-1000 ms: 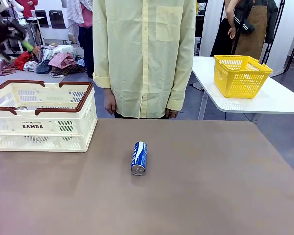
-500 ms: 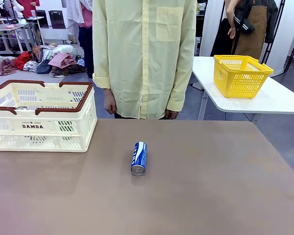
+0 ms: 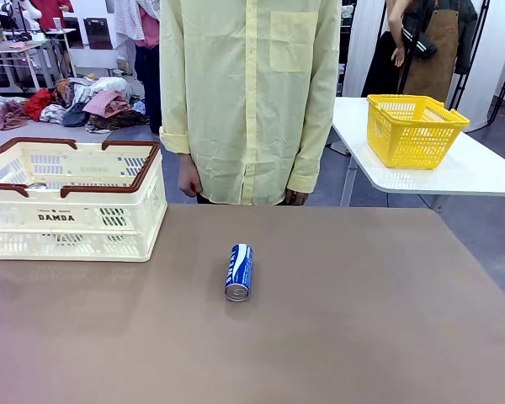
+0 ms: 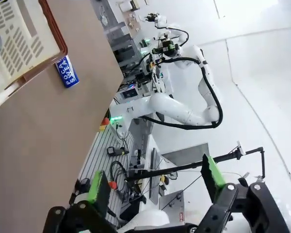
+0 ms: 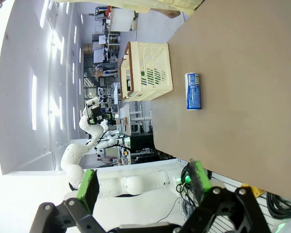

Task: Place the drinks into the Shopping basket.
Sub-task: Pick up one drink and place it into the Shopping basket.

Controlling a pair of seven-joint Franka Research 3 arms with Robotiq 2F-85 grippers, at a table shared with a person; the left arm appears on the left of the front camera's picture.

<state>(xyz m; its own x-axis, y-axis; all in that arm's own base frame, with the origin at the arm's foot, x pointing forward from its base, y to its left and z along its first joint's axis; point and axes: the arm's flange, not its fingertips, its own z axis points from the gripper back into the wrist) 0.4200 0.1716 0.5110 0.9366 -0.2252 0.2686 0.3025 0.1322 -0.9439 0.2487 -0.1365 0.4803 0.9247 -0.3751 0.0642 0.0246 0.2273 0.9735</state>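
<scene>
Change: left arm has moved out of the front view | left end effector (image 4: 155, 187) and right end effector (image 5: 143, 187) wide, empty | blue can (image 3: 238, 271) lies mid-tabletop (image 3: 379, 320), outside Shopping basket (image 3: 71, 206) | one drink left.

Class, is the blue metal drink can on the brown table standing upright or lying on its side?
Lying on its side: the blue metal drink can rests lengthwise on the brown table, silver end facing the camera.

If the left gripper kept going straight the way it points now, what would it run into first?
Probably nothing on the table. The open left gripper looks off past the table's edge toward the robot's other arm and lab floor. The blue can and Shopping basket lie well off that line. Depth is unclear.
</scene>
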